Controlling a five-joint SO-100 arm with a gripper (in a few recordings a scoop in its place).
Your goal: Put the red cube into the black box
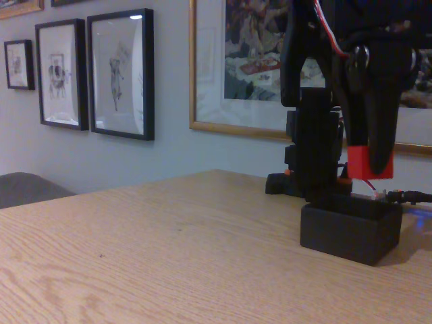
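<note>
The red cube (365, 162) hangs in the air at the right of the fixed view, a short way above the black box (350, 229). My gripper (370, 152) points down from the top right and is shut on the red cube, with its dark fingers (385, 128) covering part of the cube's right side. The black box rests on the wooden table, low and wide, directly beneath the cube. Its inside is hidden from this low angle.
Behind the box stands the arm's tall black base block (314, 152) with orange parts and wires. The wooden table (148, 250) stretches left and forward. Framed pictures (121, 74) hang on the wall behind.
</note>
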